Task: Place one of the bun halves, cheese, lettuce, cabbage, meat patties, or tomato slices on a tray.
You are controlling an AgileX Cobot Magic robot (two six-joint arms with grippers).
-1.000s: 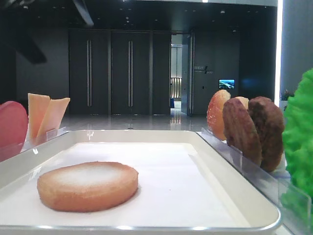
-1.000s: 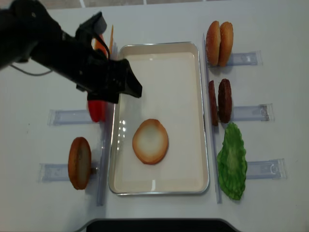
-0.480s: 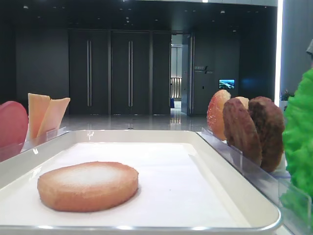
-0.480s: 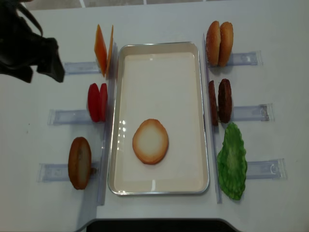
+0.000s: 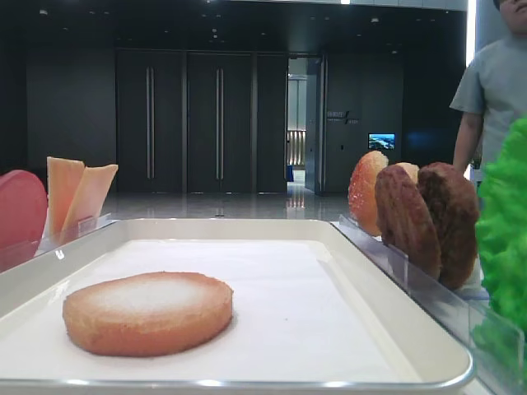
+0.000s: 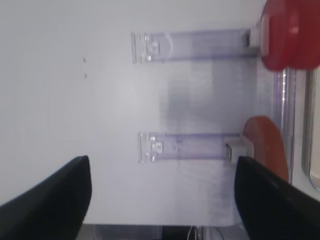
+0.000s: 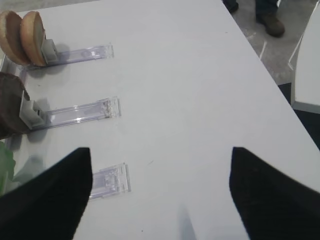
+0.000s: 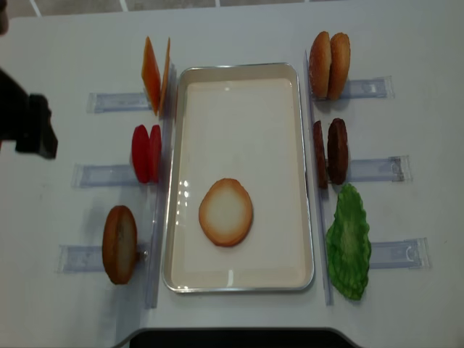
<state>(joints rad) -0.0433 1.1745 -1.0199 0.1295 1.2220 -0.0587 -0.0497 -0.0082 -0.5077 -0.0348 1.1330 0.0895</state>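
Observation:
One bun half (image 8: 226, 212) lies flat, pale face up, on the white tray (image 8: 239, 72). Left of the tray stand cheese (image 8: 156, 75), tomato slices (image 8: 146, 153) and another bun half (image 8: 119, 243). On its right stand two more bun halves (image 8: 330, 65), the meat patties (image 8: 330, 152) and the lettuce (image 8: 349, 241). Cabbage is out of view. My left gripper (image 6: 162, 200) is open and empty above bare table left of the tomato slices (image 6: 292, 35). My right gripper (image 7: 160, 200) is open and empty over the table right of the patties (image 7: 10, 110).
Clear plastic holders (image 8: 377, 170) stick out from both long sides of the tray. My left arm (image 8: 25, 119) hangs at the table's far left. A person in a grey shirt (image 5: 494, 90) stands beyond the right side, near the table edge (image 7: 260, 65).
My left arm has pulled back from over the tray's left rim to the far left of the table. A person has come into view on the right.

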